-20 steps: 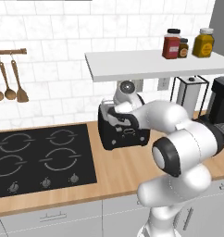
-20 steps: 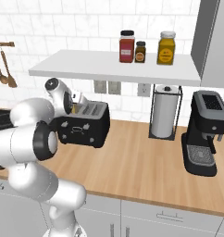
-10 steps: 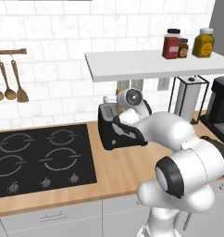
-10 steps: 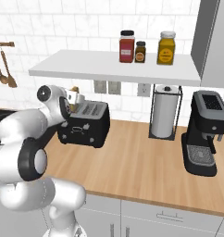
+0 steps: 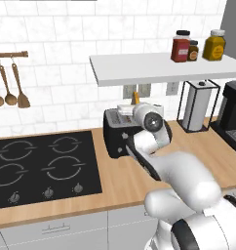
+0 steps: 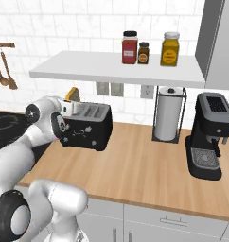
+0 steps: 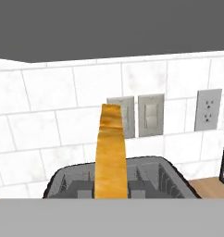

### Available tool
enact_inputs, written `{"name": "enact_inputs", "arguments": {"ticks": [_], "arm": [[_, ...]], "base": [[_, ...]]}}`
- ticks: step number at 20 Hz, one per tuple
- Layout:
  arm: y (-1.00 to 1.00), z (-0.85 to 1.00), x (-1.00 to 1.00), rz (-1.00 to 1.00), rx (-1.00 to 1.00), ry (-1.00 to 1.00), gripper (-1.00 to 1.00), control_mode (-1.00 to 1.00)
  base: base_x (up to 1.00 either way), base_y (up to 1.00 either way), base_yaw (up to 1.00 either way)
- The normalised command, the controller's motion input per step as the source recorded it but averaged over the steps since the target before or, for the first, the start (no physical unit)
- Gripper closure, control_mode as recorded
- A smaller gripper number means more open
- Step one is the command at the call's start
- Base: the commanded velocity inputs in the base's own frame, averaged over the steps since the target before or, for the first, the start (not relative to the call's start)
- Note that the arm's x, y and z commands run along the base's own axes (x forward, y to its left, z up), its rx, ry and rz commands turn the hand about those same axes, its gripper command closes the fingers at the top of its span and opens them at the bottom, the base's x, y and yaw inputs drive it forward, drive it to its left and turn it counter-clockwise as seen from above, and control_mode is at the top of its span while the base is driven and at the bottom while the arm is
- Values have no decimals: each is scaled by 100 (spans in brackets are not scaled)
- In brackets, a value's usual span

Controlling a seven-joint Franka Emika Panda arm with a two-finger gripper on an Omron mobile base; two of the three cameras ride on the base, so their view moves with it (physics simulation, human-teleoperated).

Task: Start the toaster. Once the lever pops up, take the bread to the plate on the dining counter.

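The glossy black toaster (image 5: pixel 116 138) (image 6: pixel 86 128) stands on the wood worktop against the tiled wall. The bread (image 5: pixel 136 97) (image 6: pixel 72 93), a slice with an orange crust, stands upright above the toaster's top slots. In the hand view the bread (image 7: pixel 110 152) shows edge-on in the middle, rising over the toaster (image 7: pixel 146 179). My gripper (image 5: pixel 133 107) (image 6: pixel 71 107) sits right over the toaster's top, shut on the bread's lower part; its fingertips are hidden. The plate and the dining counter are out of view.
A black hob (image 5: pixel 42 166) lies left of the toaster. A white shelf (image 6: pixel 116 68) with jars hangs close above the bread. To the right stand a paper towel holder (image 6: pixel 168 113) and a black coffee machine (image 6: pixel 208 134). Utensils (image 5: pixel 10 88) hang on the wall.
The arm has swung round, its big joints dropping low in front of the base. The hand has stayed over the toaster, and the bread now stands a little higher above the slots.
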Motion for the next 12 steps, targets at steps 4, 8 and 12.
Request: {"name": "enact_inputs", "arguments": {"ticks": [4, 8, 12], "arm": [[-59, 58, -100, -17, 0, 20, 100, -100], [-81, 65, -100, -9, 0, 24, 100, -100], [-86, 11, -100, -1, 5, 0, 100, -100]], "base": [[0, 0, 0], [0, 0, 0], [0, 0, 0]]}}
